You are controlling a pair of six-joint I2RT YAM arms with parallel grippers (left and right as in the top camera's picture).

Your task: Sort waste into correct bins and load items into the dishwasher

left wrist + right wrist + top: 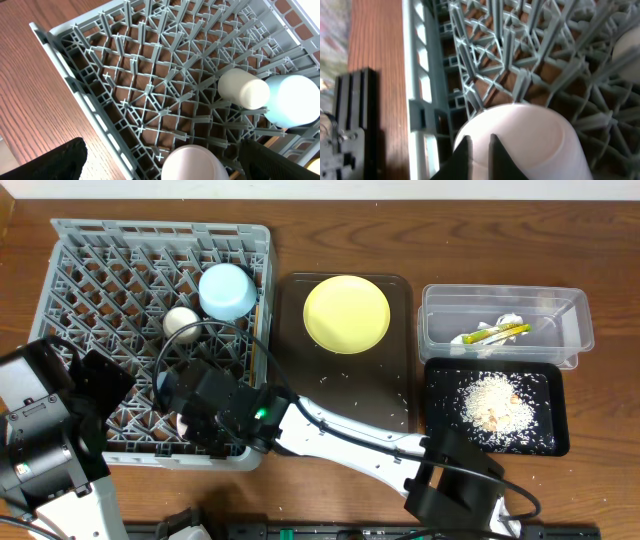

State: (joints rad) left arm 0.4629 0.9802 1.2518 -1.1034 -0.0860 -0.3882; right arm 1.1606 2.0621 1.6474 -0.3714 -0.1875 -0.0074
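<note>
The grey dishwasher rack holds an upturned light blue bowl and a white cup upside down next to the bowl. Another white cup stands upside down at the rack's front edge. My right gripper is shut just over this cup's base, with nothing between its fingertips. My left gripper is open wide above the rack's left side, and the cup shows between its fingers. The yellow plate lies on the brown tray.
A clear tub at the right holds a yellow wrapper and white paper. In front of it, a black tray carries whitish rice and food bits. Stray grains dot the brown tray. My right arm spans the table's front.
</note>
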